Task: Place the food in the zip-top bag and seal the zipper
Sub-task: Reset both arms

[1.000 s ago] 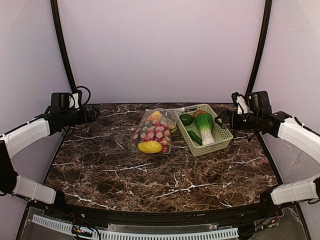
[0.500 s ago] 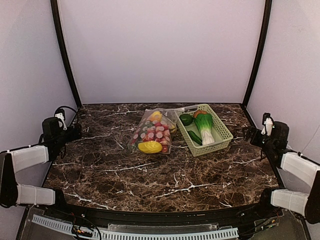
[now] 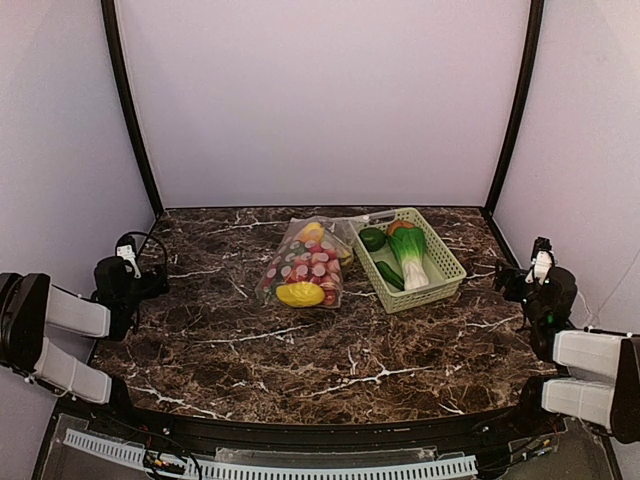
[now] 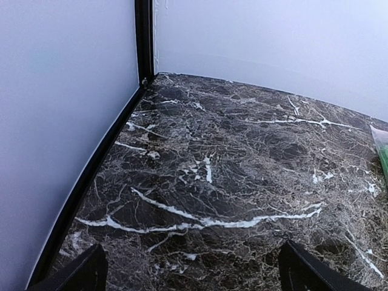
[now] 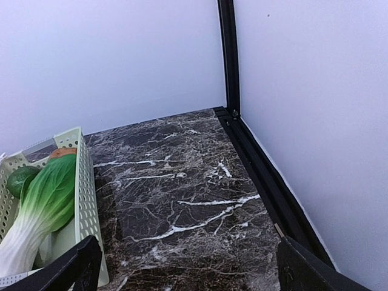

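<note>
The zip-top bag point(image 3: 303, 263) lies at the table's back middle with food in it: yellow corn point(image 3: 300, 294), red tomato pieces point(image 3: 316, 264) and a yellow piece point(image 3: 312, 232). Its zipper strip is too small to make out. The bok choy point(image 3: 410, 256), green pepper point(image 3: 372, 239) and cucumber point(image 3: 389, 275) lie in the green basket point(image 3: 446, 268) beside the bag. My left gripper point(image 3: 152, 281) is open and empty, low at the left edge point(image 4: 194, 280). My right gripper point(image 3: 506, 280) is open and empty, low at the right edge point(image 5: 189, 274). The bok choy point(image 5: 42, 209) shows in the right wrist view.
The basket wall point(image 5: 88, 194) shows straight beyond my right gripper's left finger point(image 5: 76, 270). Black frame rails run along the left edge point(image 4: 100, 163) and right edge point(image 5: 267, 176) of the table. A sliver of the bag point(image 4: 382, 148) shows in the left wrist view.
Both arms have pulled back from near the bag and basket, folding down and outward to the table's left and right edges. The bag, basket and food have not moved.
</note>
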